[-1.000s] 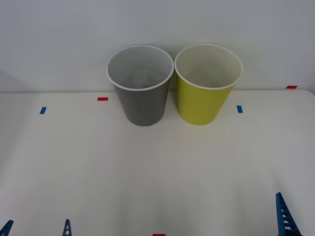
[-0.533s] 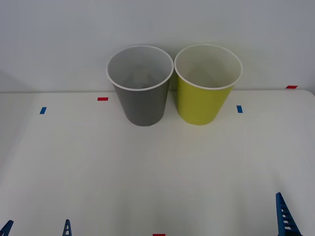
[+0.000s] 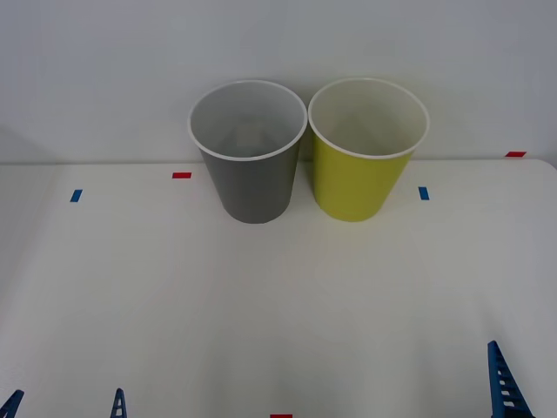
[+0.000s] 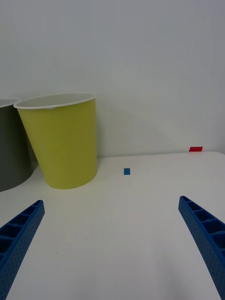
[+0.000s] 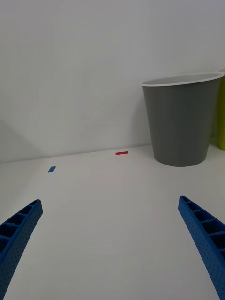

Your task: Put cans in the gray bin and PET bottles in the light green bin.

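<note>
Gray bin [image 3: 252, 165] upright at far middle of white tabletop [image 3: 278, 305], light green bin [image 3: 365, 161] just beside it on robot's right, rims nearly touching. A dim shape lies inside the gray bin, can't tell what. Left pincer [image 5: 110, 243] raised well above the table at near left edge, fingers spread, holding nothing. Right pincer [image 4: 110, 243] raised well above the table at near right, fingers spread too, nothing held. Small blue and red tape marks [image 3: 181, 175] on tabletop.

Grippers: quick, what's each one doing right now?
Left gripper: open, empty, well above the table near its front edge.
Right gripper: open, empty, also well above the table at the front.
</note>
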